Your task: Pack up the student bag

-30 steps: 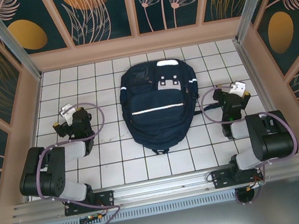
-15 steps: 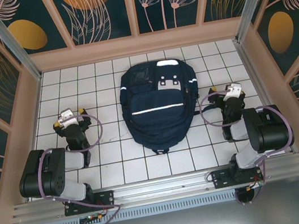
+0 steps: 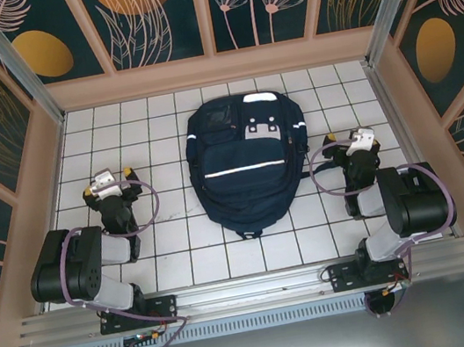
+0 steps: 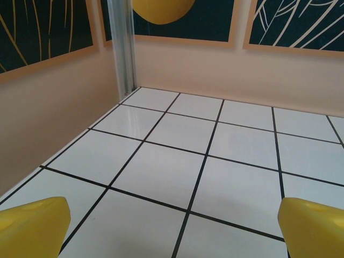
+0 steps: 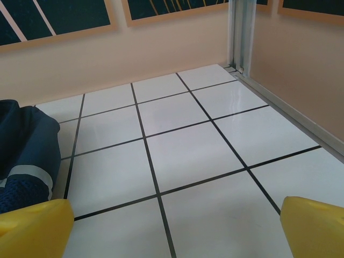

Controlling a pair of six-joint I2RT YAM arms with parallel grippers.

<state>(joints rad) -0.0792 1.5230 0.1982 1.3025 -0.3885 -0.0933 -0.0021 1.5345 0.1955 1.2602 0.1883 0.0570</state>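
The student bag (image 3: 248,162), a navy-blue backpack with a thin white stripe and grey-white patches near its top, lies flat in the middle of the white tiled floor, zipped shut. My left gripper (image 3: 108,181) rests low to the left of it, open, with bare tiles between its yellow fingertips (image 4: 32,228). To the right of the bag is my right gripper (image 3: 351,138), also open and empty, its yellow fingertips (image 5: 314,226) wide apart. The bag's edge (image 5: 24,145) lies at the left of the right wrist view. Neither gripper touches the bag.
Peach walls with dark floral panels (image 3: 157,17) close the tiled floor (image 3: 176,263) on three sides. A metal corner post (image 4: 122,48) stands ahead of the left gripper, another (image 5: 242,35) ahead of the right. Bare tiles lie on both sides of the bag.
Over the last second both wrists have turned from angled poses to point straight at the back wall. The bag has not moved, and both grippers stayed open.
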